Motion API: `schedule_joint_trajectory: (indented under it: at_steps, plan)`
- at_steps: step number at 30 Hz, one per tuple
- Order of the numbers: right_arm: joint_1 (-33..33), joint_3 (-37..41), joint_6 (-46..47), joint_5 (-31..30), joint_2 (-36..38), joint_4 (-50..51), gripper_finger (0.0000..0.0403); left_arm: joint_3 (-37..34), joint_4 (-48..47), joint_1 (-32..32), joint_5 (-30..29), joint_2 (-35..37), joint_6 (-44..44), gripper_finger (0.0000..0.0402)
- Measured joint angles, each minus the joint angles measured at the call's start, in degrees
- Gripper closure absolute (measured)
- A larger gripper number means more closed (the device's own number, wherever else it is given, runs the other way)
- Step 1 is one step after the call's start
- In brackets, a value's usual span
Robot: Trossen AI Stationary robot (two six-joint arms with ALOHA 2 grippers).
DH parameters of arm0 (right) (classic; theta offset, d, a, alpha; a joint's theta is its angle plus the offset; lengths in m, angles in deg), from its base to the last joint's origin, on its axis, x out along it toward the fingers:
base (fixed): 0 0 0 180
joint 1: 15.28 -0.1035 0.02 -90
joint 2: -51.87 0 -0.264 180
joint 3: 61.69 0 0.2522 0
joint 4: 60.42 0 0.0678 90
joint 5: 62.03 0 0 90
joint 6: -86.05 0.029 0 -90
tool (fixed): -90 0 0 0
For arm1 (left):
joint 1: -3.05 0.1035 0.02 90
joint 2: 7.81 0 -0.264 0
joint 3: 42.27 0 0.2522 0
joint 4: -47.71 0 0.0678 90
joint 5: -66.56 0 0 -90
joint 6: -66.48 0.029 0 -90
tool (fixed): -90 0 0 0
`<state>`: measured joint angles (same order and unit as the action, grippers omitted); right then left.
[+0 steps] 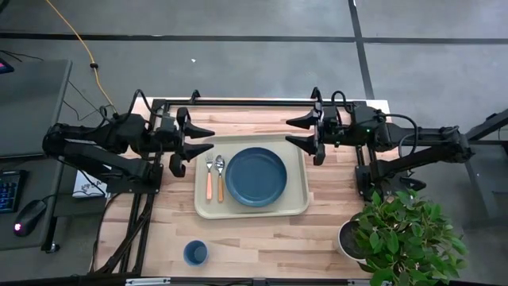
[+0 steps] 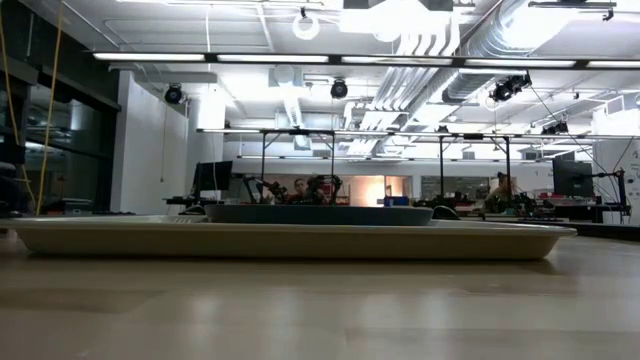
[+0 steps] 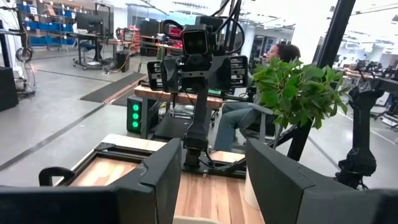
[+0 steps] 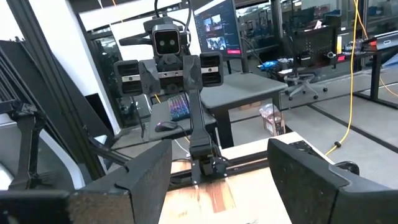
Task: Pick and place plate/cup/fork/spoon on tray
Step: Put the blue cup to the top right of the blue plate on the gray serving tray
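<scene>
The cream tray [image 1: 295, 208] lies in the middle of the table; it also shows in the low view [image 2: 300, 240]. On it rest the blue plate [image 1: 255, 176], the fork [image 1: 209, 179] and the spoon [image 1: 220, 178], side by side at the tray's left. The low view shows the plate's rim [image 2: 320, 213] above the tray. The small blue cup [image 1: 195, 253] stands on the table near the front edge. My left gripper [image 1: 208, 140] is open and empty above the tray's far left corner. My right gripper [image 1: 292, 131] is open and empty above its far right corner.
A potted green plant [image 1: 401, 237] in a white pot [image 1: 349, 238] stands at the table's near right corner. A person sits beyond the table in the left wrist view [image 3: 249, 118]. Bare wood lies in front of the tray, around the cup.
</scene>
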<state>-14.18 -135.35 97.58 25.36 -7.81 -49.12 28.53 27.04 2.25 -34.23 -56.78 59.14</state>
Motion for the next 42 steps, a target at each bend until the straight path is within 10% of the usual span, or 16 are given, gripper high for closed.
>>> schedule_joint_trajectory:
  at_steps: [42]
  plan:
    - [0.0, 0.0, 0.4, 0.0, 0.0, 0.1, 0.0148, 0.0, -1.6, -1.0, 6.2, -0.2, -3.0, 0.0239]
